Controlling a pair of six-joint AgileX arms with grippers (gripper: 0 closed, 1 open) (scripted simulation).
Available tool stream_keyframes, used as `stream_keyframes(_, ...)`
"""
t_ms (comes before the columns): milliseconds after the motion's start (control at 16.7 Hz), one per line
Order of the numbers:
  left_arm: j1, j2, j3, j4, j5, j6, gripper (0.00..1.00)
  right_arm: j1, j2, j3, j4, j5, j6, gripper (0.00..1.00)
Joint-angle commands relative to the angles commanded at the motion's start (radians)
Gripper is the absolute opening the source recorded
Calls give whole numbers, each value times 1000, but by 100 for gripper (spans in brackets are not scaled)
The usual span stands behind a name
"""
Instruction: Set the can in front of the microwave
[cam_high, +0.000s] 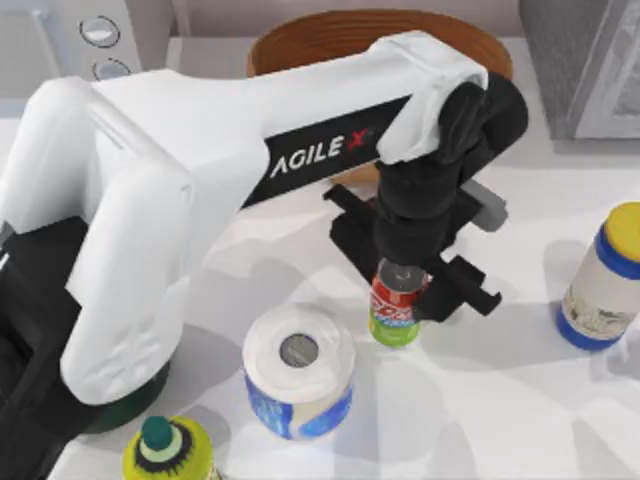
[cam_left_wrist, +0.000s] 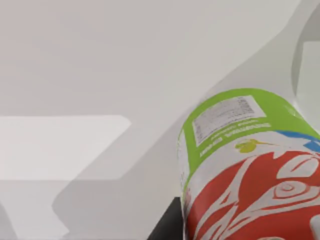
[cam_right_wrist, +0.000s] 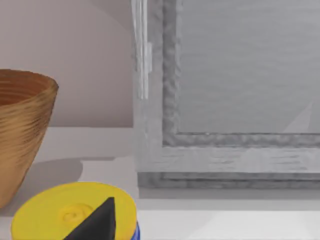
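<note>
At the top view's far left corner stands the light grey boxy microwave with two round silver dials on its front. My left arm reaches from the left side across the white table toward the middle. Near the front edge on the left is a yellow-green bottle with a dark green cap, and to its right an upright white-and-blue paper roll.

Just right of the roll is the small drink can, red above and green below with a silver top. It stands upright, long axis vertical, silver top facing up, well apart from the microwave. The left gripper sits over it with black fingers on either side, clenched around the red upper part. In the left wrist view the can is close by, green end away from the camera.

Behind the arm sits a brown wooden bowl. At the far right corner is a darker grey appliance, and near the right edge a white jar with a yellow cap. The right wrist view has a dark fingertip of the right gripper over that yellow cap; I cannot tell whether it is released or clenched.
</note>
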Motion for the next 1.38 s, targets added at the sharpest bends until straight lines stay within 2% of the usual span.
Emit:
stream_keyframes(180, -1, -3, 18, -18, 0, 3, 0, 0, 0, 0, 0, 0, 0, 100)
stream_keyframes(480, 0, -7, 138, -144, 1, 0, 0, 0, 0, 0, 0, 0, 0, 100)
stream_keyframes(900, 33, -20, 140, -151, 0, -14, 0, 0, 0, 0, 0, 0, 0, 100)
stream_keyframes(1140, 212, -77, 119, -153, 0, -30, 0, 0, 0, 0, 0, 0, 0, 100)
stream_keyframes(1380, 508, -108, 88, -156, 2, 33, 0, 0, 0, 0, 0, 0, 0, 100)
